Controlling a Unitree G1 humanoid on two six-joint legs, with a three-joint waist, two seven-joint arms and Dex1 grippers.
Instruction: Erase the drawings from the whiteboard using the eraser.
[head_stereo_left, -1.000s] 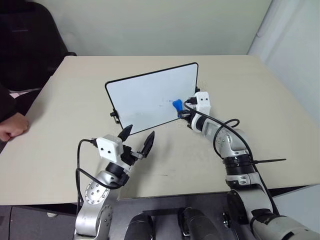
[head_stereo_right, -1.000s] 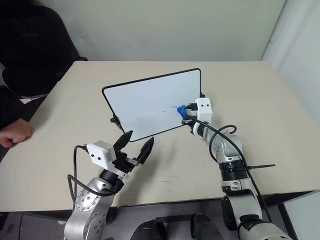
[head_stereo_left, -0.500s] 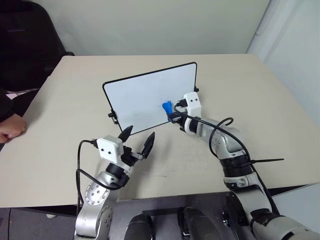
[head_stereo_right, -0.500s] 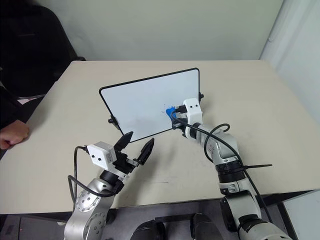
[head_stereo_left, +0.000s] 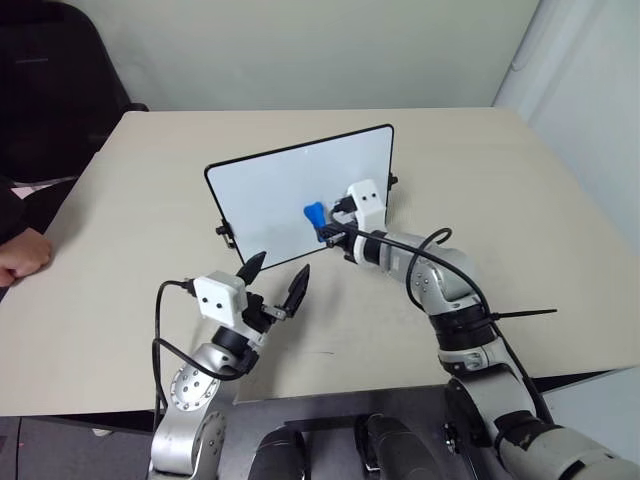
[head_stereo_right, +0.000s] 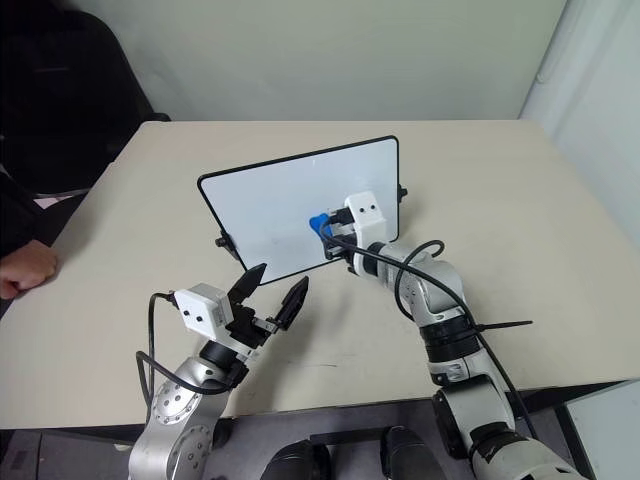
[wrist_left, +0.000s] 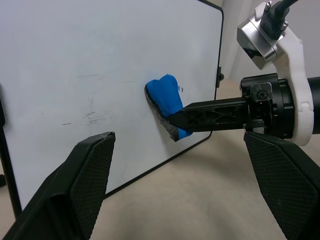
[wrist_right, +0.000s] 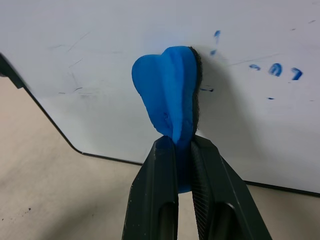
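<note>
The whiteboard (head_stereo_left: 270, 190) stands tilted on the table, black-framed. My right gripper (head_stereo_left: 328, 226) is shut on the blue eraser (head_stereo_left: 314, 213), whose dark felt face presses against the board's lower middle. In the right wrist view the eraser (wrist_right: 169, 95) sits pinched between the fingers (wrist_right: 160, 200), with small blue marks of the drawings (wrist_right: 274, 69) left on the board beside it. The left wrist view shows the eraser (wrist_left: 165, 100) on the board too. My left gripper (head_stereo_left: 275, 280) is open, hovering in front of the board's lower edge with nothing in it.
The beige table (head_stereo_left: 520, 200) has bare room to the right and in front of the board. A person's hand (head_stereo_left: 22, 255) rests at the table's left edge. A dark chair (head_stereo_left: 50, 80) stands at the back left.
My right gripper has dragged the eraser leftward across the board, from near its right edge toward the middle. The left gripper stayed where it was.
</note>
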